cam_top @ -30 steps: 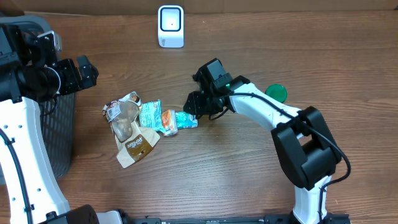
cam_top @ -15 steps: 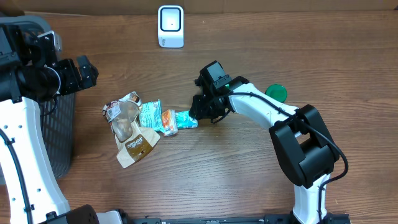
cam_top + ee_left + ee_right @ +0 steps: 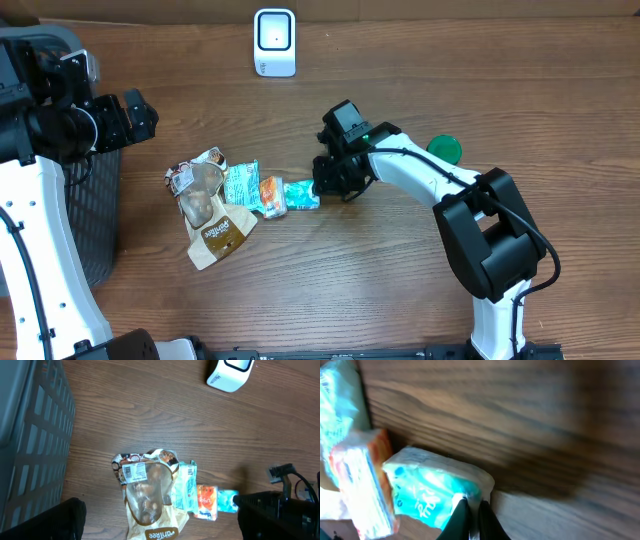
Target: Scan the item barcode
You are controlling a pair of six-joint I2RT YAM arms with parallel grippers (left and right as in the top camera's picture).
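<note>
1. Overhead: four packets clustered on the table [image 3: 330,290]: one brown pouch [image 3: 218,236], one teal-white packet [image 3: 240,184], one orange packet [image 3: 271,194], one teal packet [image 3: 301,193].
2. One white scanner [image 3: 274,42], one green lid [image 3: 444,149], one basket [image 3: 98,215].
3. Right gripper [image 3: 325,186]: fingers pinched tight on the teal packet's right edge, the packet flat on the table.
4. Left gripper [image 3: 140,113]: fingers wide, holding nothing, beside the basket.

Brown wood-grain table [image 3: 400,290] seen in all views, grain run left to right. Dark mesh basket [image 3: 100,215] stood upright at left side; grid wall shown close in left wrist view, contents not made out. Round green disc [image 3: 445,149] laid flat on table, right of centre, well apart from basket. Tan cardboard strip [image 3: 450,8] seen along far edge.
</note>
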